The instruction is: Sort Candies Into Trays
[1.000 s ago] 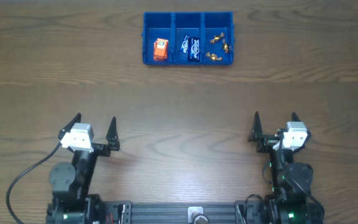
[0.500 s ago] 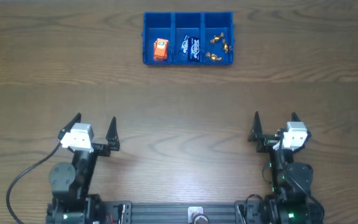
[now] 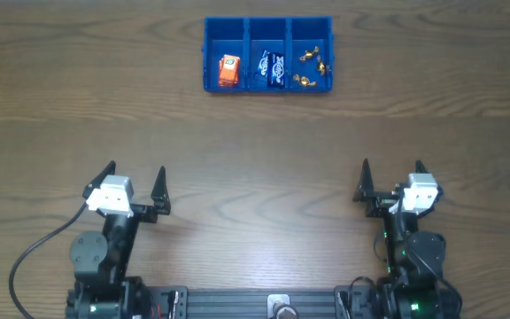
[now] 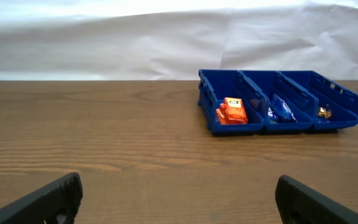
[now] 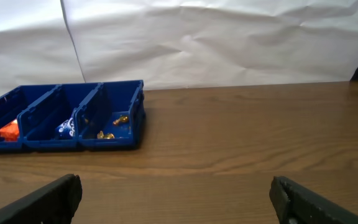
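Bright, even light, seemingly from overhead; shadows faint.

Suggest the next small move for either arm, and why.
Likely none; I'd leave both arms parked. Every candy in view already lies in the blue tray: orange candies in one end compartment, dark blue candies in the middle, gold candies in the other end. Left end effector and right end effector are open, holding nothing.

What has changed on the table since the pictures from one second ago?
Nothing visibly changed. The left gripper and the right gripper stay open near their bases; the orange candy, blue candy and gold candies lie in the blue tray as before.
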Robot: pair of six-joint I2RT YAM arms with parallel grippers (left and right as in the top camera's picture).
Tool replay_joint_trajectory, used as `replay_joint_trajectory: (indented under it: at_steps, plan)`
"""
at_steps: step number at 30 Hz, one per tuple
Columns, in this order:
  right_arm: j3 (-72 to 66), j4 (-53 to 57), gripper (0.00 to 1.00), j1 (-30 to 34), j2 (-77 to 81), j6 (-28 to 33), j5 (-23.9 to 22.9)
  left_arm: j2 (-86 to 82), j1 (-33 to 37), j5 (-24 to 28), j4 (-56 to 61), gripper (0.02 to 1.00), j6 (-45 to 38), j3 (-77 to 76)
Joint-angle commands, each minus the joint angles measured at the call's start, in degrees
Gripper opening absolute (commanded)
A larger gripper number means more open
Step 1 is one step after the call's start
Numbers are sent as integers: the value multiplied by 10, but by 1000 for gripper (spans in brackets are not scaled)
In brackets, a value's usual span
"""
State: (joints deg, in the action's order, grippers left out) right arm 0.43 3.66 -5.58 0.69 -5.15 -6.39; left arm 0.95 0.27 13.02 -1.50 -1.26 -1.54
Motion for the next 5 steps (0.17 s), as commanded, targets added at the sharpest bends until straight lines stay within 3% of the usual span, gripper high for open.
replay_joint_trajectory:
  at_steps: [1, 5]
  plan:
    - [0, 5, 998, 2, -4, 5, 1, -3, 1, 8, -17, 998, 6, 13]
    - [0, 5, 998, 2, -4, 5, 1, -3, 1, 8, -17, 998, 6, 13]
